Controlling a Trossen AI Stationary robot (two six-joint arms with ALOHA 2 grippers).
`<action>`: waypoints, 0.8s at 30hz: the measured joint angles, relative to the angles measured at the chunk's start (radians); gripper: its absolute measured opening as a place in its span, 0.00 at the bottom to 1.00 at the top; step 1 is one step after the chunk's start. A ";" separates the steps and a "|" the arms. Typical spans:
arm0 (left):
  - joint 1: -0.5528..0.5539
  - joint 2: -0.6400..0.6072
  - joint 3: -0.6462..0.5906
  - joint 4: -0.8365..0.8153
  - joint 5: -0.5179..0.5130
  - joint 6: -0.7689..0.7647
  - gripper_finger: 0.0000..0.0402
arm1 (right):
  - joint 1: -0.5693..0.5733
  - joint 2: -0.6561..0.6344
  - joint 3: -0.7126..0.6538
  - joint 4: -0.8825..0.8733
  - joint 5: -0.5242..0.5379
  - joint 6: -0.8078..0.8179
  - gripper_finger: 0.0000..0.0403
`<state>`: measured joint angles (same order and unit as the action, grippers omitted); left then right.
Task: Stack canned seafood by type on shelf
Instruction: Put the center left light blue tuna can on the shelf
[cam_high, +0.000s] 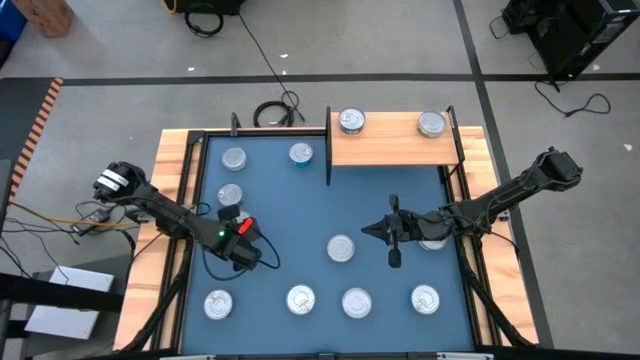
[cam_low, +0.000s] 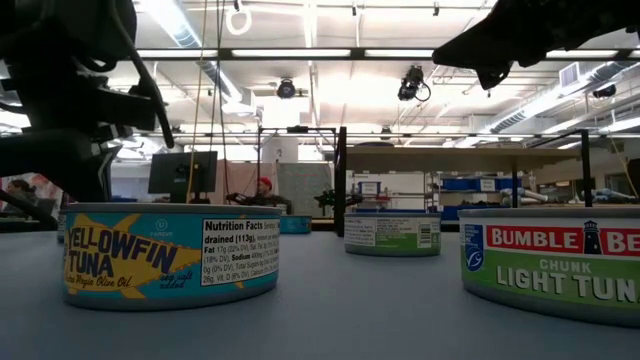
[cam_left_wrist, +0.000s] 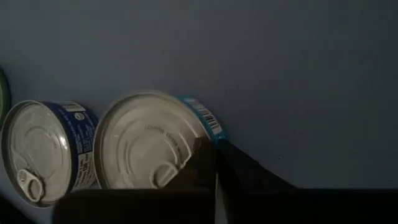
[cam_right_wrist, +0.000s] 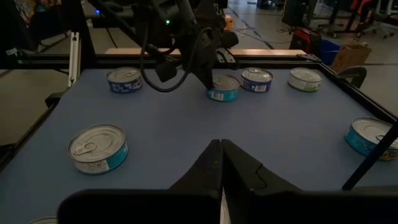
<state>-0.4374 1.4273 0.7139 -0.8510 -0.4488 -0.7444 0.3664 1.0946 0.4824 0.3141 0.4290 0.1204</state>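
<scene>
Tins scattered on your blue mat (cam_high: 300, 215), two already on the shelf (cam_high: 395, 150).
Your left gripper (cam_left_wrist: 216, 177) is clenched beside a teal tin (cam_left_wrist: 149, 142), gripping nothing; your right gripper (cam_right_wrist: 221, 163) hovers clenched, empty.

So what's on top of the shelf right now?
Two silver-topped tins sit on the shelf: one at its left end, one near its right. Whatever lies beneath the board is hidden.
</scene>
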 joint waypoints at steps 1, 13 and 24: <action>0.000 0.000 0.000 0.005 0.000 0.004 0.02 | 0.000 0.000 0.000 0.000 0.000 0.000 0.04; 0.000 0.000 0.057 0.204 0.046 0.142 0.00 | 0.008 0.000 0.000 0.021 0.000 -0.004 0.10; 0.001 0.000 0.095 0.424 0.096 0.266 0.00 | 0.063 0.029 0.001 0.084 0.121 -0.047 0.15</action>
<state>-0.4366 1.4277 0.8091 -0.4275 -0.3528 -0.4788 0.4292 1.1236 0.4831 0.3984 0.5498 0.0732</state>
